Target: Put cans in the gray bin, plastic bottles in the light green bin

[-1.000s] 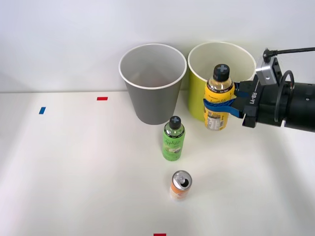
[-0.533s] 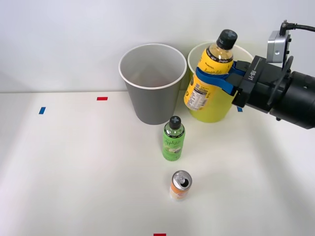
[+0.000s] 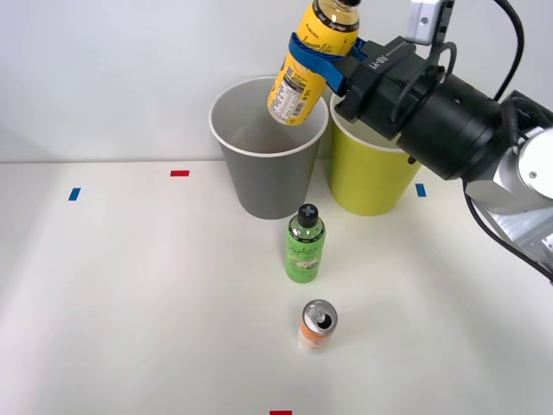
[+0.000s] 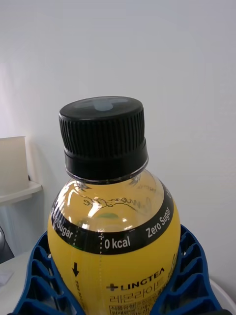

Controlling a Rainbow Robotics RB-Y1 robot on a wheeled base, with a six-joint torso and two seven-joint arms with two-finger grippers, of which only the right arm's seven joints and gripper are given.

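— Where was the yellow plastic bottle with the black cap (image 3: 309,59) at that moment?

— In the air, tilted, its base hanging over the open mouth of the round tapered gray bin with the white rim (image 3: 269,147). The right gripper (image 3: 314,54) had its blue ribbed fingers (image 4: 189,275) clenched around the bottle's upper body, just below the black band of print.

— And the round yellow-green bin (image 3: 371,177)?

— Just beside the gray one, on the robot's right, partly behind the black arm.

— What remained on the white desk (image 3: 138,303)?

— The small translucent green plastic bottle with a black screw cap (image 3: 304,243) stood upright in front of the two bins. Nearer the camera stood the short orange-white drink can with a silver pull-tab top (image 3: 317,325), apart from the bottle.
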